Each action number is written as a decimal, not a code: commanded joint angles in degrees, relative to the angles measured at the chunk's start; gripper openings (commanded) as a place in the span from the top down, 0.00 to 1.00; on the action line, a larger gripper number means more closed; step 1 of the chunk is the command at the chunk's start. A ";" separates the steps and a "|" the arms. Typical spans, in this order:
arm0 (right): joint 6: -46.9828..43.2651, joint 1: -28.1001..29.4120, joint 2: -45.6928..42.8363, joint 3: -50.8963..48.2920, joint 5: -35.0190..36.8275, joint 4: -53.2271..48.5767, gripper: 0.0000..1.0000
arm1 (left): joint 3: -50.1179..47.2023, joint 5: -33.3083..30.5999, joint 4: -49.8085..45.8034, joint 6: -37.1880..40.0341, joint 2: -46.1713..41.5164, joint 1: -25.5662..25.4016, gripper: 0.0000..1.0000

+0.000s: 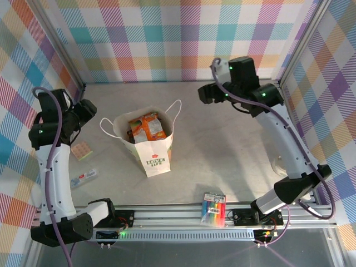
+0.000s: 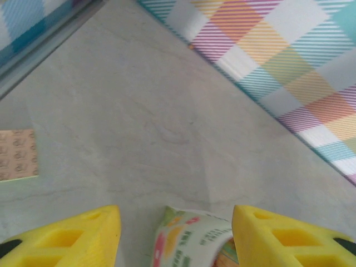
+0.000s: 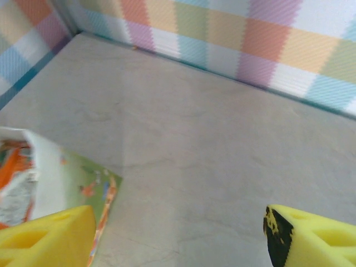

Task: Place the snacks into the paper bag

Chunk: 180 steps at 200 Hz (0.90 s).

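1. Bag (image 1: 153, 158) stands upright mid-tabletop (image 1: 222, 144), mouth open. Orange packets (image 1: 147, 127) sit inside.
2. Left hand (image 1: 88, 109) is just left of the bag, not touching it. Fingers (image 2: 67, 239) are spread and hold nothing. In the wrist view, the bag's rim lies low between them.
3. Right hand (image 1: 207, 93) is right of the bag, toward the back wall and well apart from it. It is spread and empty.
4. Right arm reaches far across the tabletop. Left arm is bent upright at the left edge.
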 commanded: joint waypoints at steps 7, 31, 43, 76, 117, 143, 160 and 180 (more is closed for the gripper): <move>3.71 -4.93 -3.82 -6.28 -5.34 4.50 0.20 | -7.34 -7.18 5.45 -0.15 -0.24 0.82 0.45; 6.86 -9.85 -6.42 -14.36 -8.36 9.74 0.22 | -11.11 -9.25 6.67 0.22 2.20 1.27 0.44; 7.78 -11.40 -7.90 -18.69 -8.87 12.63 0.23 | -13.13 -9.80 8.42 0.34 2.96 1.39 0.45; 8.84 -15.67 -11.00 -28.87 -8.75 18.87 0.21 | -20.82 -11.85 16.34 2.14 2.49 1.39 0.45; 14.07 -24.85 -10.42 -38.60 -13.50 25.89 0.22 | -30.20 -12.73 29.24 5.65 0.95 1.34 0.41; 14.02 -27.67 -10.32 -46.21 -13.12 32.15 0.19 | -35.17 -11.97 36.90 6.88 1.81 1.31 0.37; 13.35 -29.43 -10.19 -50.45 -12.34 36.00 0.16 | -37.98 -10.28 42.36 7.63 3.40 1.18 0.33; 12.78 -31.58 -10.23 -55.47 -12.98 41.83 0.12 | -40.32 -10.11 47.94 8.25 5.13 0.30 0.27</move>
